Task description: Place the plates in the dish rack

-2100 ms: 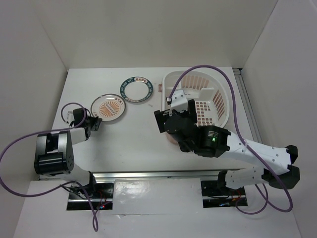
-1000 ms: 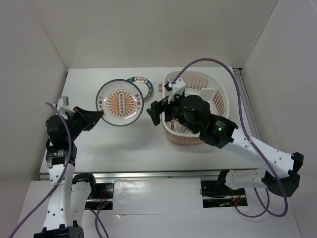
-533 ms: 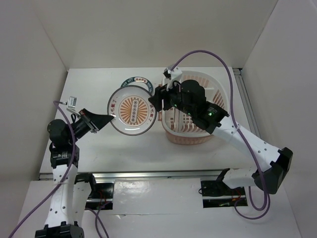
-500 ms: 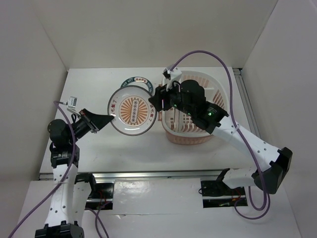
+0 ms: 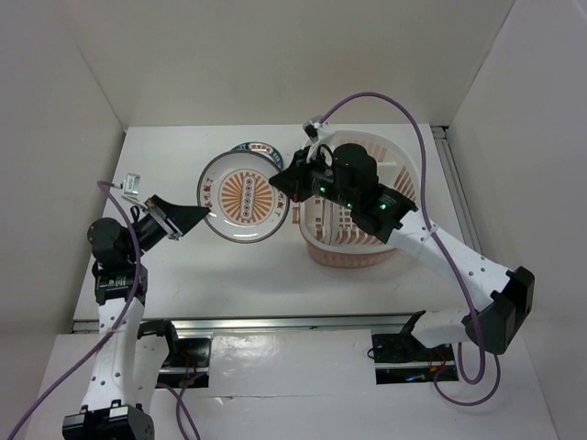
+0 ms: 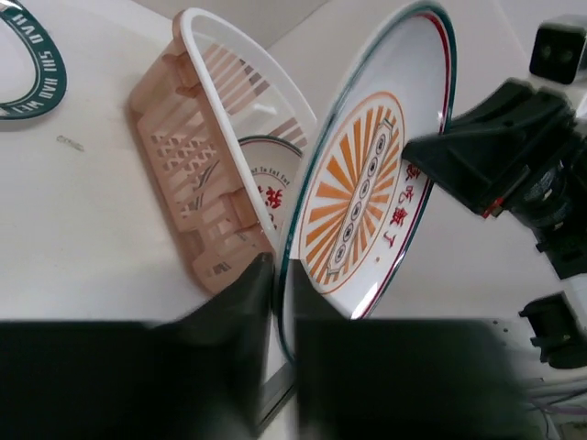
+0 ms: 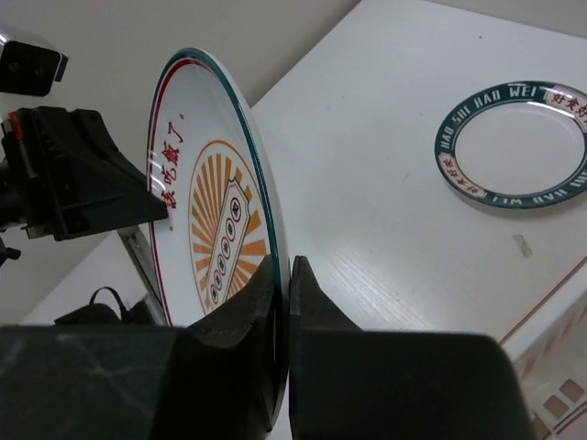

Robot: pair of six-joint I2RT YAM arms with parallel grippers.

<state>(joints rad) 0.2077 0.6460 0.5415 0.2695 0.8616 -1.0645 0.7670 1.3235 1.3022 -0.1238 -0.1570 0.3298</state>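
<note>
The white plate with the orange sunburst centre (image 5: 243,195) hangs tilted in the air left of the dish rack (image 5: 344,255). My left gripper (image 5: 204,213) is opening at its left rim and my right gripper (image 5: 290,183) is shut on its right rim. In the left wrist view the plate (image 6: 367,192) rises from my gripper (image 6: 280,275), with the rack (image 6: 206,174) behind it. In the right wrist view my gripper (image 7: 284,270) pinches the plate (image 7: 215,220) edge-on. A plate with red marks (image 6: 271,188) lies inside the rack. The teal-ringed plate (image 7: 514,142) lies flat on the table.
The teal-ringed plate (image 5: 260,147) is partly hidden behind the held plate at the back of the table. White walls close in the table on the left, back and right. The purple cable of the right arm (image 5: 404,110) arches over the rack.
My right gripper has reached the plate's right rim and shut on it. The left arm has carried the plate a little right and up; its gripper is now opening at the left rim.
</note>
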